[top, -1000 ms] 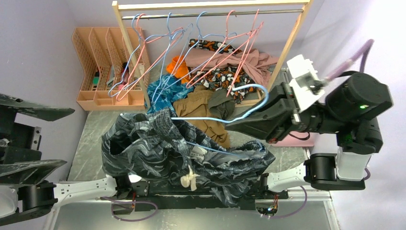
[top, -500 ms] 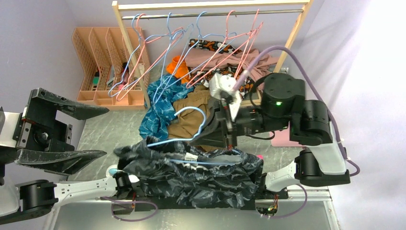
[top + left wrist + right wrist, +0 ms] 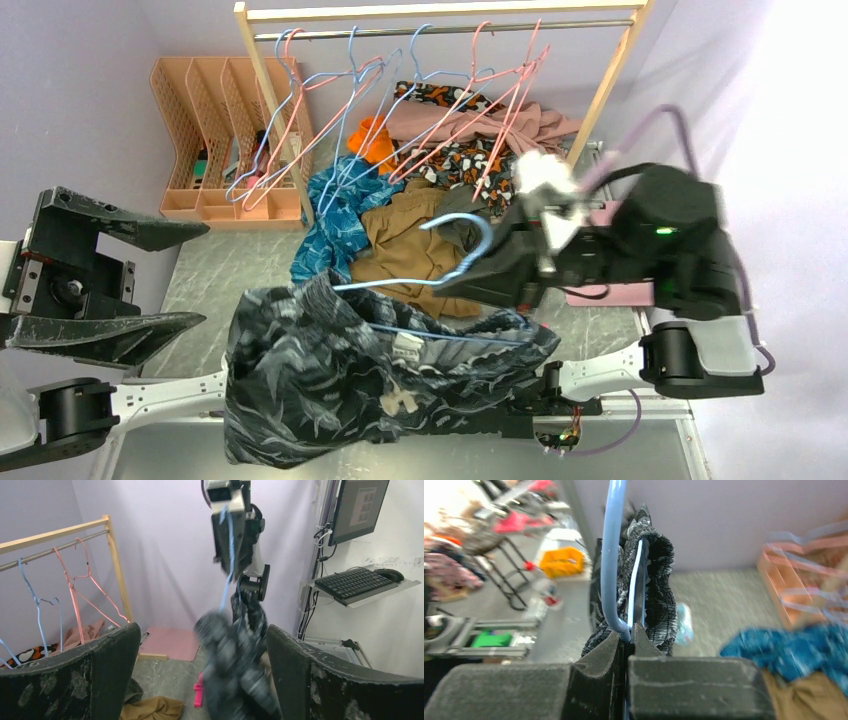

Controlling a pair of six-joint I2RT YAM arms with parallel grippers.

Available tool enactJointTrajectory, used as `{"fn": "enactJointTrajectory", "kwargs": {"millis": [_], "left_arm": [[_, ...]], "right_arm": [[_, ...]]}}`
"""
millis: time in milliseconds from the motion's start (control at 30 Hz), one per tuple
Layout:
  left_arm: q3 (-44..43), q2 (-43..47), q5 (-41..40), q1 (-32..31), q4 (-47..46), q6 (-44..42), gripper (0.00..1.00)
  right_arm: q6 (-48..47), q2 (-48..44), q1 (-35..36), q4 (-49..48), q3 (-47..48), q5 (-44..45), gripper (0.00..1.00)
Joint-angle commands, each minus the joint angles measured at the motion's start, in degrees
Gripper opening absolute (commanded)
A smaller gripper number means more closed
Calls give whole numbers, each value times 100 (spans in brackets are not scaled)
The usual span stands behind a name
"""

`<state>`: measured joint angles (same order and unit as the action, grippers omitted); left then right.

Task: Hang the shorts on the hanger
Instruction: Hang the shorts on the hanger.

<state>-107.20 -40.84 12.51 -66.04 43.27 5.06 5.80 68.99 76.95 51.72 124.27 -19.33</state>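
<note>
Shifted right since last frame: my right gripper (image 3: 447, 285), clamped on hanger (image 3: 486, 240) neck. Shorts (image 3: 330, 390) hung on its left-right bar, trailing near-left. My left gripper (image 3: 200, 275): wide, empty, left of shorts, nearer their free end.

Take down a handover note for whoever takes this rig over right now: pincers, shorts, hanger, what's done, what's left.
Left pincer: open, empty, apart from the shorts.
Right pincer: shut on the hanger, holding it up.
Shorts: waistband draped over the hanger's wire, hanging bunched below it.
Done: shorts appear to be on the hanger.
Left: probably even them out, then hook the hanger on the rail.
</note>
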Motion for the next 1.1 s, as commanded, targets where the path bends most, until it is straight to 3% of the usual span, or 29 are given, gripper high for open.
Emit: {"fn": "enactJointTrajectory", "kwargs": {"millis": [0,333,467,633,867,1067], "left_arm": [[50,60,-244,12,-138,-121,99],[1380,413,-560,12,-381,-9,99],[1956,330,-731,12,-368,71,100],[2678,204,-529,12,-596,51,98],[3169,413,-416,12,-1020,31,99],[2809,627,-364,12,-941,42,100]], "right_arm": [[-244,388,-4,404,-622,1723,0],[225,428,-5,726,-348,4582,0],[315,344,-8,1172,-303,4686,0],[195,-72,-4,1183,-1017,3977,0],[92,-227,-5,1241,-970,2388,0],[88,58,-4,842,330,-363,0]]}}
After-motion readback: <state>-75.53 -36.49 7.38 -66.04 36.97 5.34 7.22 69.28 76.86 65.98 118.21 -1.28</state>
